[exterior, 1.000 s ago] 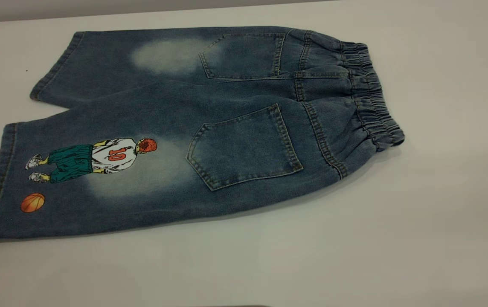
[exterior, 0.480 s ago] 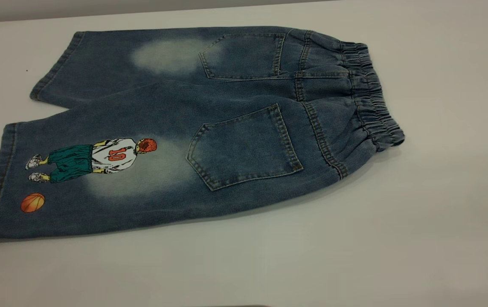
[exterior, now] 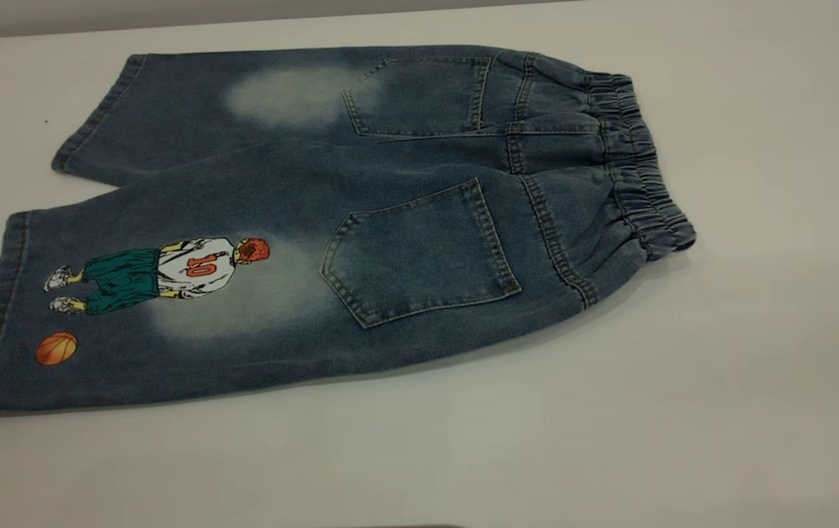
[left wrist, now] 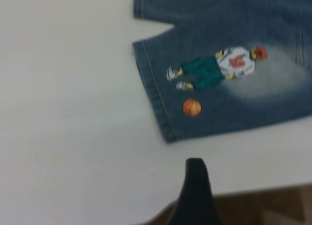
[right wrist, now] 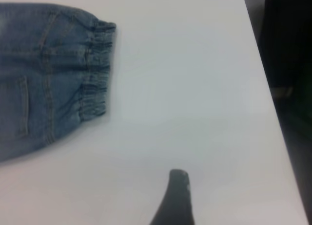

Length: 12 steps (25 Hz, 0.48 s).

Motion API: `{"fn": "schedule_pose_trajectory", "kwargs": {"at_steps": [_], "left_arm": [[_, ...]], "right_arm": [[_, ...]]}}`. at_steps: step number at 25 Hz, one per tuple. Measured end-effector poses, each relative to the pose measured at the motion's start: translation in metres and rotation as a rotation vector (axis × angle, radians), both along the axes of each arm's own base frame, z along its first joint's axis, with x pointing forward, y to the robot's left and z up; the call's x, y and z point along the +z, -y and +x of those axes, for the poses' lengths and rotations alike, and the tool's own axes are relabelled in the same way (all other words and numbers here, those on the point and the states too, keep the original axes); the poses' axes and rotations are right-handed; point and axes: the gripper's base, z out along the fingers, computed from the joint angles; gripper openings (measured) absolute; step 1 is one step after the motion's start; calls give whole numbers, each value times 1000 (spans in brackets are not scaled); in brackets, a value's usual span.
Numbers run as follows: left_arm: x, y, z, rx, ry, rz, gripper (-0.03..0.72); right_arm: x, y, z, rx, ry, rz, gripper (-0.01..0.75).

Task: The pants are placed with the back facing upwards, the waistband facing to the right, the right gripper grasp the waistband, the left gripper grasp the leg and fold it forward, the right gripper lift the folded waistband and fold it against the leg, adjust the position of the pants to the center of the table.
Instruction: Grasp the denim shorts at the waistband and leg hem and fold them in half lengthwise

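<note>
Blue denim pants (exterior: 361,220) lie flat on the white table (exterior: 757,367), back pockets up. The elastic waistband (exterior: 639,161) points right and both legs point left. The near leg (exterior: 97,330) carries a basketball-player print (exterior: 163,271). Neither gripper appears in the exterior view. My left gripper (left wrist: 239,176) hovers off the near leg's hem (left wrist: 156,103), open, with one dark finger (left wrist: 196,191) showing and nothing held. My right gripper (right wrist: 219,183) hangs over bare table away from the waistband (right wrist: 97,74), open and empty, with one finger (right wrist: 178,198) in view.
The table's edge, with brown floor (left wrist: 263,205) beyond it, runs just past the left gripper. A dark area (right wrist: 287,64) lies beyond the table's side near the right gripper. Bare white tabletop surrounds the pants.
</note>
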Motion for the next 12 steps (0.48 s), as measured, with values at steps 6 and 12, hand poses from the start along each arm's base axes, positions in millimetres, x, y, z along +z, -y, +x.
{"fn": "schedule_pose_trajectory", "kwargs": {"at_steps": [6,12], "left_arm": [[24,1,36,64,5,-113,535],[23,4,105,86,-89,-133,535]], "right_arm": [[25,-2,20,10,-11,52,570],[32,-12,69,75,-138,195,570]]}}
